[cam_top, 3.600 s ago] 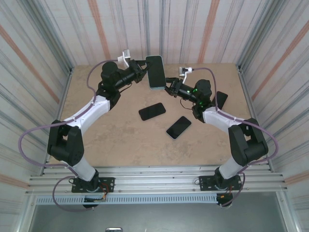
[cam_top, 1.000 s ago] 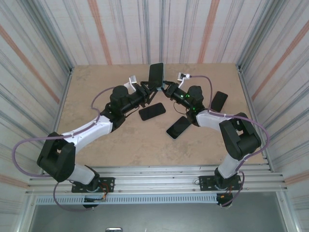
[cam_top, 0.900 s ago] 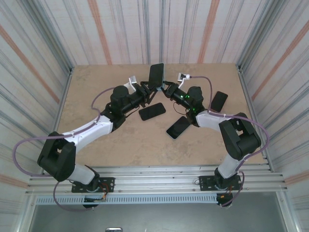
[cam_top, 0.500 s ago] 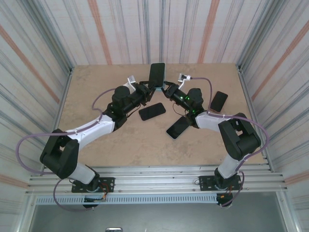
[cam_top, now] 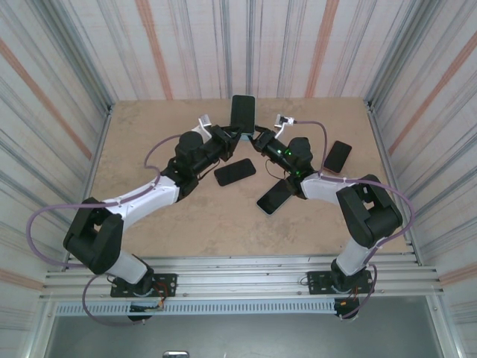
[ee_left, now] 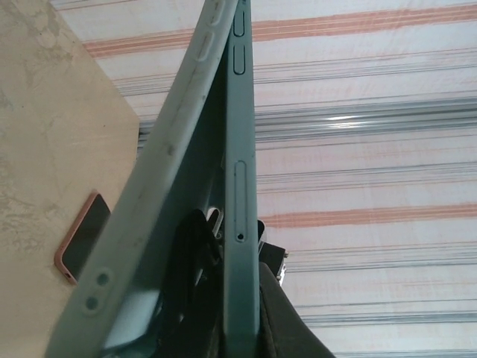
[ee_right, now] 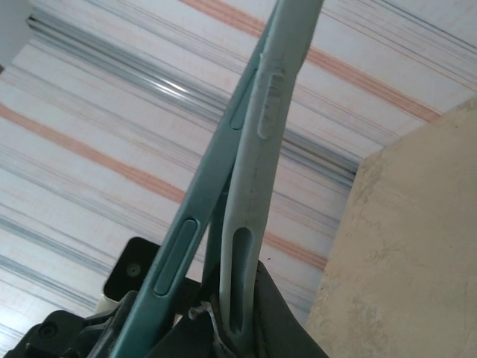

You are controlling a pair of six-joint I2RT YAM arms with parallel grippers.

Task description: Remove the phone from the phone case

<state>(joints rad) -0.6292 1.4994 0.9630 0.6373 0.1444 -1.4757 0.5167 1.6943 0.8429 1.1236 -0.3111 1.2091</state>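
A teal phone (cam_top: 241, 112) stands upright in the air above the back of the table, held from both sides. In the left wrist view the darker teal phone (ee_left: 240, 186) shows its edge with buttons and a pinhole. My left gripper (ee_left: 235, 283) is shut on it. The paler phone case (ee_left: 168, 194) peels away to the left, split from the phone at the bottom. In the right wrist view my right gripper (ee_right: 240, 317) is shut on the pale phone case (ee_right: 261, 164), with the phone (ee_right: 190, 224) angled off to its left. From above, the left gripper (cam_top: 228, 134) and the right gripper (cam_top: 257, 138) meet under the phone.
Three other phones lie on the tan table (cam_top: 149, 149): a black one (cam_top: 235, 171) in the middle, one in a pale case (cam_top: 276, 196) nearer, and a dark one (cam_top: 337, 156) at the right. An orange-cased phone (ee_left: 80, 237) shows in the left wrist view. Striped walls enclose the table.
My left gripper has closed from open onto the phone's lower end. The left arm has edged in towards the phone. The right gripper has closed too.
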